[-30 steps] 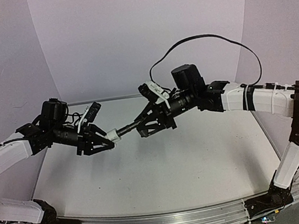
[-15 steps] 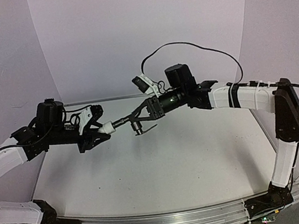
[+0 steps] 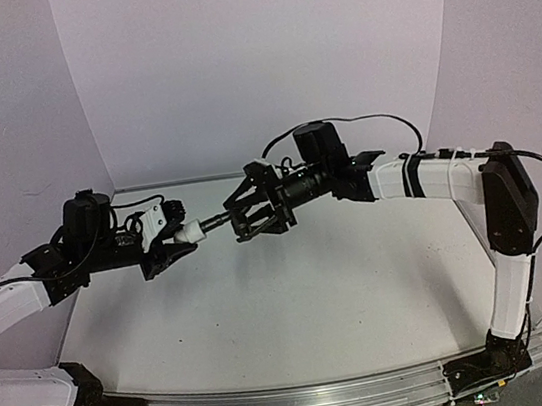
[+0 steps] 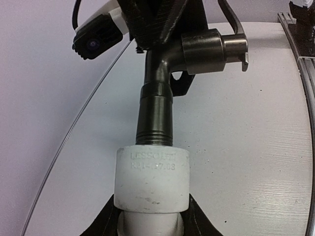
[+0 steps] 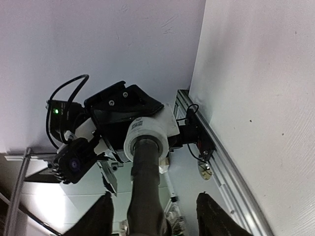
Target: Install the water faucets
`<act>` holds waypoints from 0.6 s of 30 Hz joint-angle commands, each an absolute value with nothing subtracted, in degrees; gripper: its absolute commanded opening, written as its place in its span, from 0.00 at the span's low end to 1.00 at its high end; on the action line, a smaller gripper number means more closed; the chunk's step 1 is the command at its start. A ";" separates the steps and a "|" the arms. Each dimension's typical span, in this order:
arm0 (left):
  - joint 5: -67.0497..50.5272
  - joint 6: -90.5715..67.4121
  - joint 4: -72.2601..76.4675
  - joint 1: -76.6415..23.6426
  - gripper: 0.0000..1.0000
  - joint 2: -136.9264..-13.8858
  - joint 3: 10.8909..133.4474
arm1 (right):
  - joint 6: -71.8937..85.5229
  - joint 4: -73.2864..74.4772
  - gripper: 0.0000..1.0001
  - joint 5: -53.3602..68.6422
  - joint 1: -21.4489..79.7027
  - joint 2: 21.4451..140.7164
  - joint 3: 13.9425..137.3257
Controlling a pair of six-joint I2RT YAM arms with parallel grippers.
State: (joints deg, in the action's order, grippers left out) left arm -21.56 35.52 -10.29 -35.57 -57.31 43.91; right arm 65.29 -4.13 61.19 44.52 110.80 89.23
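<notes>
Pale lilac walls (image 3: 261, 63) are enclosing a white bench (image 3: 315, 298), and both arms are meeting in the air above its far half. The left hand (image 3: 183, 239) is clamping a short white plastic fitting (image 4: 152, 179) between its black fingers (image 4: 106, 221), holding it clear of the bench. A dark grey metal faucet (image 4: 156, 113) is sticking out of that fitting by its threaded end, its bent spout pointing to one side. The right hand (image 3: 243, 217) is standing open, its fingers (image 5: 101, 216) flanking the faucet's body on either side without touching it.
</notes>
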 commanded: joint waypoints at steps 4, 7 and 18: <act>-25.82 30.16 -4.63 -35.28 0.00 -50.64 41.15 | 63.39 -8.83 0.92 55.61 37.63 102.89 85.51; -27.06 28.47 -4.98 -35.25 0.00 -49.03 40.42 | 58.22 -8.88 0.95 54.14 34.47 101.74 84.11; -39.64 21.52 -12.62 -34.90 0.00 -50.98 43.16 | -16.48 -8.16 0.94 51.31 35.24 82.73 67.08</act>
State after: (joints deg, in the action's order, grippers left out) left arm -32.07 25.23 -12.24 -35.28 -50.08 39.62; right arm 20.88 -6.47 49.81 33.69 91.09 71.69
